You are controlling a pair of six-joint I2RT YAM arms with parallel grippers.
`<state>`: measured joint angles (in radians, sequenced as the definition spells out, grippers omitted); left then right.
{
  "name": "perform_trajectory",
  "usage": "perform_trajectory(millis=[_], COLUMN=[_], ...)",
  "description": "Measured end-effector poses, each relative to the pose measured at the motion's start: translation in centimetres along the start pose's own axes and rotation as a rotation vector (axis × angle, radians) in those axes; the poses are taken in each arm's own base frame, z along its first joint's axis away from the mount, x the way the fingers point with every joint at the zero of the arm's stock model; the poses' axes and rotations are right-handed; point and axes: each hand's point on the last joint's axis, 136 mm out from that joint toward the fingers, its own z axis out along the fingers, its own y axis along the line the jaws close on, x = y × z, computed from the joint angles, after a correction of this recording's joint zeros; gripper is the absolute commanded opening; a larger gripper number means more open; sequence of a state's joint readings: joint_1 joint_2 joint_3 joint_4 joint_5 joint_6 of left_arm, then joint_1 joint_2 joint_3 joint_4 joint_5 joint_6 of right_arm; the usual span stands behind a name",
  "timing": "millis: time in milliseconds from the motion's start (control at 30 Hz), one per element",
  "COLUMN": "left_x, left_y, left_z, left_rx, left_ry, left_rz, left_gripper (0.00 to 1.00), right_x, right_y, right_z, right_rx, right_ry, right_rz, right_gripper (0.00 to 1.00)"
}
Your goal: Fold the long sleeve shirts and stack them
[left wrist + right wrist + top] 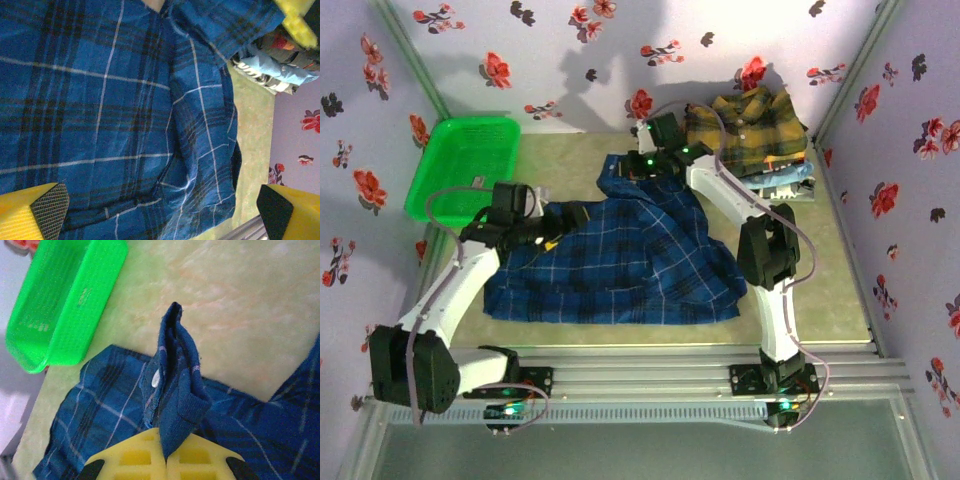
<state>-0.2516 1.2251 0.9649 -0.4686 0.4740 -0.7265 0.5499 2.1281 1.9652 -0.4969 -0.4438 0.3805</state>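
Across mid-frame from above sprawls the dark blue plaid shirt (620,260), a buttoned edge pinched in the right gripper (166,462), the left gripper (162,210) gaping above it; soft and limp, it likely grips best at hems.

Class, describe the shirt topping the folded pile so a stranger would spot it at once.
Start at the far right corner of the table, where a folded pile sits. The top shirt is mustard-yellow with dark plaid, unlike the light blue ones beneath it and the dark blue plaid shirt spread mid-table.
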Motion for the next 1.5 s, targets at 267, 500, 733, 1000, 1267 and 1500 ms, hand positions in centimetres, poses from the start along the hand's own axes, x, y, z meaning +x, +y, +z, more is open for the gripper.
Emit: perform_trajectory(millis=[267,500,733,1000,1267,1500], left_x=[-1.8,-2.0,-1.9,-2.8,-1.9,0.5], left_y=[-1.8,-1.0,2.3,4.7,6.2,4.7], left_z=[-0.1,0.0,1.3,2.1,4.5,3.8], left_rx=[0.031,-0.008,-0.132,-0.189,-0.227,-0.279], left_ry=[-0.036,-0.054,-0.035,-0.029,0.113,0.250], left_rz=[0.049,0.058,0.061,0.051,0.157,0.418], left_gripper=[1.00,1.00,1.00,1.00,0.99,0.86], right_x=[3.7,5.7,5.9,6.0,9.1,13.3], right_y=[3.2,5.7,6.4,4.7,0.1,-4.4], right_z=[0.4,1.8,5.1,6.1,-0.2,-7.1], right_rx=[-0.062,-0.094,-0.103,0.001,0.274,0.410], right_ry=[0.133,0.192,0.218,0.210,0.195,0.185], right_rz=[-0.052,-0.084,-0.071,-0.010,0.055,0.149], right_gripper=[0.01,0.04,0.26,0.65,0.69,0.75])
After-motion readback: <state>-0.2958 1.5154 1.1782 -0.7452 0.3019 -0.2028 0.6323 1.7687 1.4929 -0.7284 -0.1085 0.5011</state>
